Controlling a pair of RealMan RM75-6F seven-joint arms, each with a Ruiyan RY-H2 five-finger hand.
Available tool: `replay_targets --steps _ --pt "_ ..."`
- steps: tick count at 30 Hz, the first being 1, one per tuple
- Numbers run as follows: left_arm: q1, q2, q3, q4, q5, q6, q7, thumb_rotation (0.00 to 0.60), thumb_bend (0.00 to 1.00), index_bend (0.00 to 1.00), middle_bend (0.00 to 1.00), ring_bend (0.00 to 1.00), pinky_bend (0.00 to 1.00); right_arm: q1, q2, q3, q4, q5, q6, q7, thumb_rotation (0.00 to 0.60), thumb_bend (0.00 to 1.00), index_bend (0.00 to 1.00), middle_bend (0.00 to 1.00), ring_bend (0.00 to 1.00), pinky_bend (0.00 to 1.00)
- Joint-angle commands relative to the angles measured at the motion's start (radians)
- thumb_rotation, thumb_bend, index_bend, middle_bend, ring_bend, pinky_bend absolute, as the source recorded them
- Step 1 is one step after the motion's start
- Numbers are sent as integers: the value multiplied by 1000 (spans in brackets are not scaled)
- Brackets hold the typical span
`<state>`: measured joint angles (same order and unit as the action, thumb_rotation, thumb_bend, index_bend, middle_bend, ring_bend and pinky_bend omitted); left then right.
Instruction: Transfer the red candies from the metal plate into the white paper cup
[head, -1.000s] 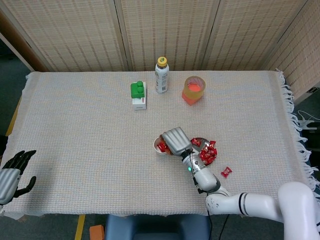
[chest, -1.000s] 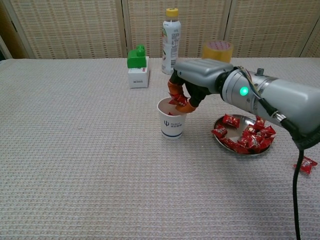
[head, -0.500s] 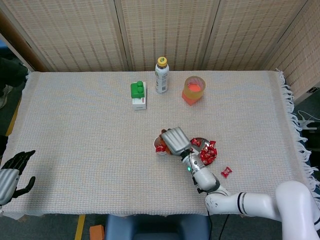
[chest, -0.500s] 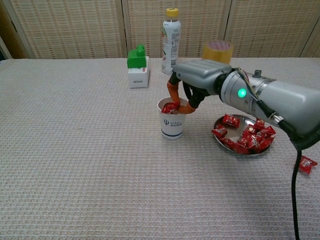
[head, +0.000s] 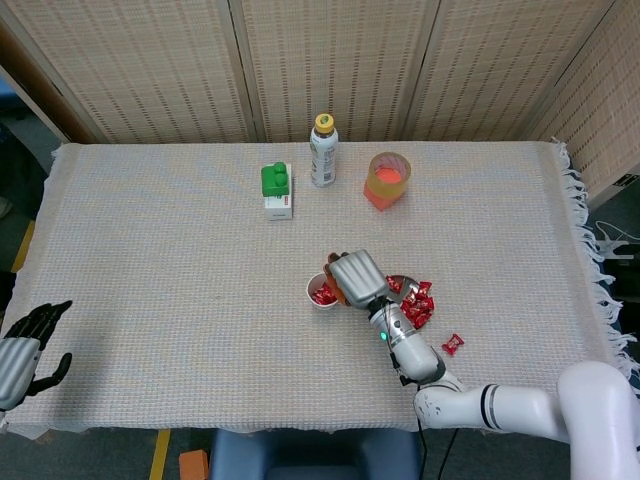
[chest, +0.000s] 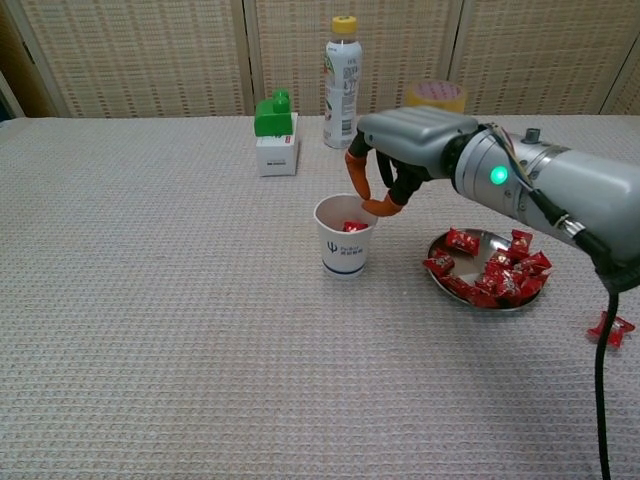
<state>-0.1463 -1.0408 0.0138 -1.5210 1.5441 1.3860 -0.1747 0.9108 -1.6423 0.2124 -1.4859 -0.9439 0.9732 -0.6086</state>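
The desk (head: 150, 250) is covered by a woven cloth that reaches all four edges, with a fringe hanging off the right edge. The left half and the near strip are bare cloth, broad open room. Along the far side stand a green-topped box (head: 276, 190), a bottle (head: 322, 151) with a yellow cap and an orange tape roll (head: 388, 179), well apart from the working spot.

The white paper cup (chest: 344, 236) stands upright right of centre, with red candies (chest: 354, 227) showing inside it. Just to its right lies the metal plate (chest: 470, 240), shallow and shiny, heaped with more red candies (chest: 495, 275) in crinkled wrappers. One stray candy (head: 453, 344) lies on the cloth near the plate's right side.

The right hand (chest: 405, 150) hangs over the far right rim of the cup, its orange-tipped fingers (chest: 357, 178) curled downward with a gap between them and nothing held. The left hand (head: 22, 348) sits at the near left corner, above the cloth, fingers spread and empty.
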Motion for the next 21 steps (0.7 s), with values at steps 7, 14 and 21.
replay_targets --steps 7,14,21 --pt "1 -4 4 3 8 4 6 600 464 0 96 68 174 -76 109 -84 -79 -79 66 1 600 272 47 174 223 520" --pt "2 -9 5 -6 6 3 33 600 464 0 96 70 175 -156 221 -202 -128 -115 67 -19 600 267 4 132 157 438" --pt "2 -14 7 -13 6 1 57 600 463 0 97 71 175 -207 270 -269 -142 -141 41 10 600 267 0 120 146 438"
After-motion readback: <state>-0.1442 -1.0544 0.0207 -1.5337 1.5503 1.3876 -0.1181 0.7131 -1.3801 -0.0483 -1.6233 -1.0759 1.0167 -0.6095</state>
